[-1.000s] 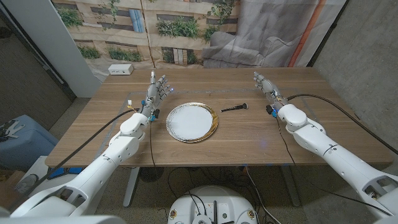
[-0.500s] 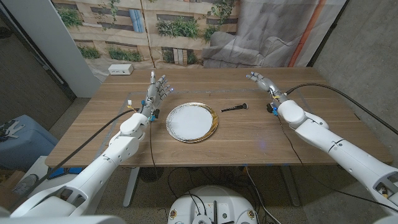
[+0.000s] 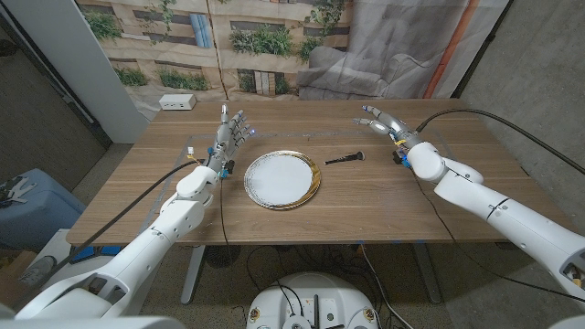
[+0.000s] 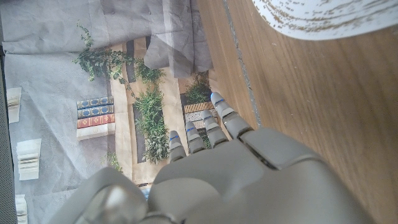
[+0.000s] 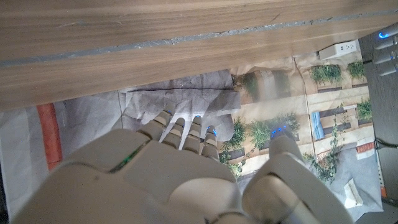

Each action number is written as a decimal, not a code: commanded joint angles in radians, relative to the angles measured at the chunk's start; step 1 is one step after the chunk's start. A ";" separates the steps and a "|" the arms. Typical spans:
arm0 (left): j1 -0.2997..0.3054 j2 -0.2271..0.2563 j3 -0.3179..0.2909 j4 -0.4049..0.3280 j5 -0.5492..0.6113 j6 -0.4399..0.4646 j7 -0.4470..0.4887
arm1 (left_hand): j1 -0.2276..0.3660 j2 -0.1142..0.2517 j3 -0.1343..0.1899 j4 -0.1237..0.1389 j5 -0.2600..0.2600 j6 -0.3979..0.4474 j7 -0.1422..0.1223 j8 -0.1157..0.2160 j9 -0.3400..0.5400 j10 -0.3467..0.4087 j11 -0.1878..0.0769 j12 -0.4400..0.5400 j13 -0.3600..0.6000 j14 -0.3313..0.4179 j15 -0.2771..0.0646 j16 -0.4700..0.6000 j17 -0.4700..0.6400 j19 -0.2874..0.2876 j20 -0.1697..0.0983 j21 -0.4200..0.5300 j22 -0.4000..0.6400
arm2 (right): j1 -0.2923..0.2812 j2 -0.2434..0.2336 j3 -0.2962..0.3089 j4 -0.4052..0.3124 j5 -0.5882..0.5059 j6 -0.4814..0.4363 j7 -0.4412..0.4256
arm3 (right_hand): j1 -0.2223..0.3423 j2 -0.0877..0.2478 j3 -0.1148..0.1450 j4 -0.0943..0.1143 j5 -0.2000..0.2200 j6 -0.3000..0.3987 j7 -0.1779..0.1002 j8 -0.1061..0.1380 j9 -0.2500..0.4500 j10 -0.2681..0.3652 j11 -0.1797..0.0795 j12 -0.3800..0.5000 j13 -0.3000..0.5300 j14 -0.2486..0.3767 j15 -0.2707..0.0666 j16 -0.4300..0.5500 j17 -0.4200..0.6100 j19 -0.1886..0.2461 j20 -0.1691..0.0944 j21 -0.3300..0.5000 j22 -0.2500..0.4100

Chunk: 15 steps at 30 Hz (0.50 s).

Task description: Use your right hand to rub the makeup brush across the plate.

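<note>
- Right hand (image 3: 382,121) hangs above the table (image 3: 366,196), empty, fingers apart and loosely curled.
- Makeup brush (image 3: 345,159) lies flat on the wood, near the right hand, on its plate side and a little toward the robot. Bristle head points at the hand; the handle end points toward the plate (image 3: 282,179), just clear of its rim.
- Likely light, thin, rigid handle; soft bristles that splay under load. Low profile, may skid or roll when pinched.
- Best hold: mid-handle pinch, clear of bristles.
- Left hand (image 3: 228,135) empty, fingers spread, beside the plate's far edge from the brush.

Brush (image 3: 345,159) right of plate (image 3: 282,180)
</note>
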 commanded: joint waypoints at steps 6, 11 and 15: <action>0.000 0.000 0.000 0.000 0.000 0.000 0.000 | 0.000 0.009 -0.002 0.008 0.005 0.000 -0.006 0.007 0.002 0.000 -0.007 0.007 0.003 0.008 -0.012 0.003 0.002 0.008 0.004 0.007 0.004 | 0.075 -0.055 -0.128 -0.161 -0.328 -0.240 0.153 | 0.033 -0.007 0.008 -0.014 0.010 -0.005 -0.015 0.005 0.004 0.017 -0.013 0.008 0.006 -0.006 0.009 0.007 0.003 -0.005 0.023 0.004 0.003; 0.000 0.000 0.000 0.000 0.000 0.000 0.000 | 0.000 0.009 -0.002 0.008 0.005 0.000 -0.006 0.007 0.002 -0.001 -0.007 0.007 0.003 0.008 -0.013 0.003 0.002 0.008 0.004 0.007 0.004 | 0.099 -0.057 -0.155 -0.183 -0.388 -0.273 0.231 | 0.046 -0.013 0.011 -0.016 0.013 -0.002 -0.017 0.008 0.004 0.027 -0.016 0.012 0.008 -0.005 0.009 0.009 0.003 -0.004 0.031 0.006 0.003; 0.000 0.000 0.000 0.000 0.000 0.000 0.000 | 0.000 0.009 -0.002 0.008 0.005 0.000 -0.006 0.007 0.002 -0.001 -0.008 0.007 0.003 0.008 -0.013 0.003 0.002 0.008 0.004 0.007 0.004 | 0.120 -0.057 -0.184 -0.203 -0.454 -0.310 0.305 | 0.057 -0.016 0.015 -0.017 0.015 0.000 -0.021 0.010 0.005 0.026 -0.015 0.011 0.010 -0.004 0.010 0.010 0.003 -0.004 0.036 0.006 0.003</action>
